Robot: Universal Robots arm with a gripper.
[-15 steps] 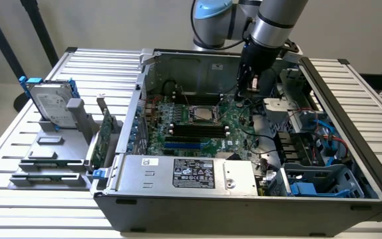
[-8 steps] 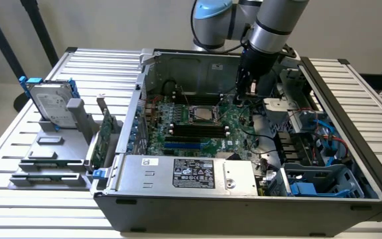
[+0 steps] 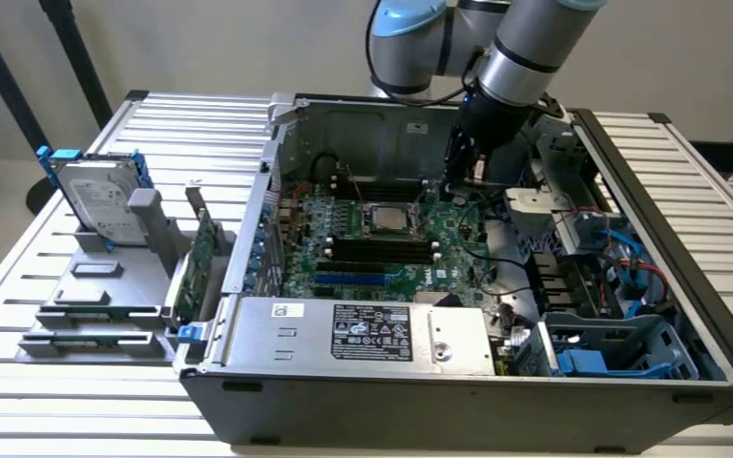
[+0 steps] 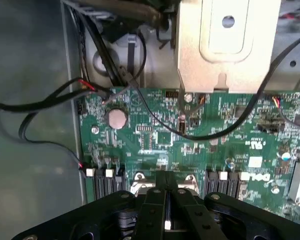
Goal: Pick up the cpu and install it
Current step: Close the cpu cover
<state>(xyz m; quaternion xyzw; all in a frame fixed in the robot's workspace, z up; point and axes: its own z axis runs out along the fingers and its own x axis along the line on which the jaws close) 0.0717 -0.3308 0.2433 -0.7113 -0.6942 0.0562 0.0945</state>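
Hard drive propped on grey rack, power supply in case

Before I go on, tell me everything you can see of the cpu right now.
The cpu is a small flat square with a silver-grey metal top. It lies flat inside the dark-framed socket on the green motherboard, near the middle of the open computer case. Whether it is latched I cannot tell. Nothing grips it: the gripper, shut, hangs apart from it, toward the exterior view's right.

Shiny metal-topped cpu, matt grey metal case, matt black gripper
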